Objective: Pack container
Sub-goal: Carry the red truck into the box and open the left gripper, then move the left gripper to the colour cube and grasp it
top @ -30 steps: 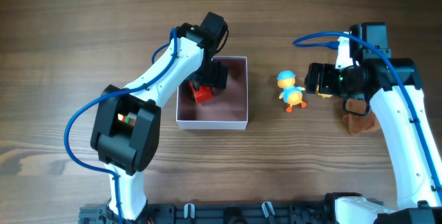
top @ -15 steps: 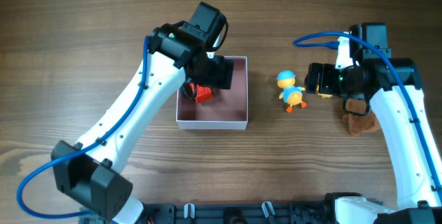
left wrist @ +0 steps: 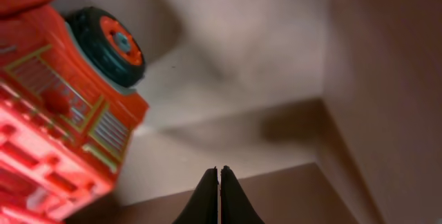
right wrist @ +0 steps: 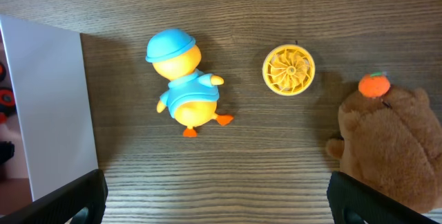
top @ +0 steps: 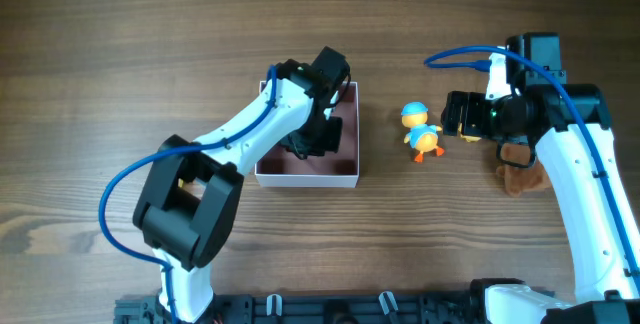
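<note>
The container (top: 305,176) is a square white box with a pink inside, left of the table's centre. My left gripper (top: 316,140) reaches down into it. The left wrist view shows that gripper (left wrist: 218,176) shut with nothing between its fingers, pointing at the pink floor near a corner wall (left wrist: 387,79). A red toy fire truck (left wrist: 48,106) lies loose in the box, left of the fingers. My right gripper (top: 458,116) hangs open over bare wood, right of a duck toy (top: 422,132). In the right wrist view the duck (right wrist: 185,89) lies ahead of the gripper (right wrist: 217,196).
A yellow ribbed disc (right wrist: 289,69) lies right of the duck. A brown plush bear (right wrist: 387,148) (top: 520,172) with an orange piece on its head sits at the far right, partly under the right arm. The container's white outer wall (right wrist: 48,106) stands left of the duck.
My left gripper has gone from open to shut, empty, and its arm has shifted over the container. The red truck stays in the box. The right arm has not moved.
</note>
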`<state>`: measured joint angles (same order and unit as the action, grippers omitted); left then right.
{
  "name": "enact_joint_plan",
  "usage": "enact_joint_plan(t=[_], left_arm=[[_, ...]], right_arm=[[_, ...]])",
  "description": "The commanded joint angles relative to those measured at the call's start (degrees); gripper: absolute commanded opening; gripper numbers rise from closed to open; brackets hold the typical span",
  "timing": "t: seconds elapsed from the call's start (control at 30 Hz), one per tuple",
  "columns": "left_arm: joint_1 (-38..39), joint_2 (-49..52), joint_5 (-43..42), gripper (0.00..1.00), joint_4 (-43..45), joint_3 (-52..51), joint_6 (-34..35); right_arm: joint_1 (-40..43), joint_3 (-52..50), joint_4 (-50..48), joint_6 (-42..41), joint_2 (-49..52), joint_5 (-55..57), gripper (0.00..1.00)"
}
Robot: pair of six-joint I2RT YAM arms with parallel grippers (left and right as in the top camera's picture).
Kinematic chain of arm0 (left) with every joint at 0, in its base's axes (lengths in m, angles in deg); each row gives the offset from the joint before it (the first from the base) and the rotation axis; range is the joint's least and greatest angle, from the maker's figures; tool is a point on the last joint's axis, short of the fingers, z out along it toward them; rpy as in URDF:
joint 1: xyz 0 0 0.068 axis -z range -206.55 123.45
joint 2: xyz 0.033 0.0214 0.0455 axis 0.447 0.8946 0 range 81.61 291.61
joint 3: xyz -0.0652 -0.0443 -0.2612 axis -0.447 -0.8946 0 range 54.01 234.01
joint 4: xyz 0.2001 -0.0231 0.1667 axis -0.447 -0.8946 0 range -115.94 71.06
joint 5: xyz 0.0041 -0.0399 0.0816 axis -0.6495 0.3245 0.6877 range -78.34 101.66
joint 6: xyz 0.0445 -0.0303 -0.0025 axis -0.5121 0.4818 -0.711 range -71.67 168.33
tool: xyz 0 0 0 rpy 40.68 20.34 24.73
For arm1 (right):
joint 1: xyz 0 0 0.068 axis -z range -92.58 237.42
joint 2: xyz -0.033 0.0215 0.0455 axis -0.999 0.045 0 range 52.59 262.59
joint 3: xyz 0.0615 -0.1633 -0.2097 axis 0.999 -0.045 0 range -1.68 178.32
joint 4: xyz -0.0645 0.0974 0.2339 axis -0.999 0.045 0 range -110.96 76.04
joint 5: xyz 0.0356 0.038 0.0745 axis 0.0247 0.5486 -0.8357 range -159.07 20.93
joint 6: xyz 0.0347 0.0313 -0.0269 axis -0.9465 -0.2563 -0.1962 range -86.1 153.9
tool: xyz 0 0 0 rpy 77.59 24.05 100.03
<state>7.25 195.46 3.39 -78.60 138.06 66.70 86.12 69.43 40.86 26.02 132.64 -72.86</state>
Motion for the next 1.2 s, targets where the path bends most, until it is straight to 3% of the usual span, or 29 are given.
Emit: enact_joint_plan(t=[0.0,0.63,1.0,1.17], left_arm=[[0.11,0.63,7.26,0.04,0.28,-0.52,-0.11],[0.07,0.63,25.11,0.04,-2.73,-0.52,3.17],[0.07,0.63,25.90,0.05,-4.26,-0.52,4.61],[0.17,0.42,24.87,0.15,-6.19,-0.37,4.59]], right_arm=[[0.04,1.53,0.24,0.00,0.42,0.81,1.00],[0.04,1.53,0.37,0.24,0.42,0.81,1.00],[0.04,1.53,0.35,0.26,0.42,0.81,1.00],[0.07,1.53,0.37,0.39,0.42,0.81,1.00]])
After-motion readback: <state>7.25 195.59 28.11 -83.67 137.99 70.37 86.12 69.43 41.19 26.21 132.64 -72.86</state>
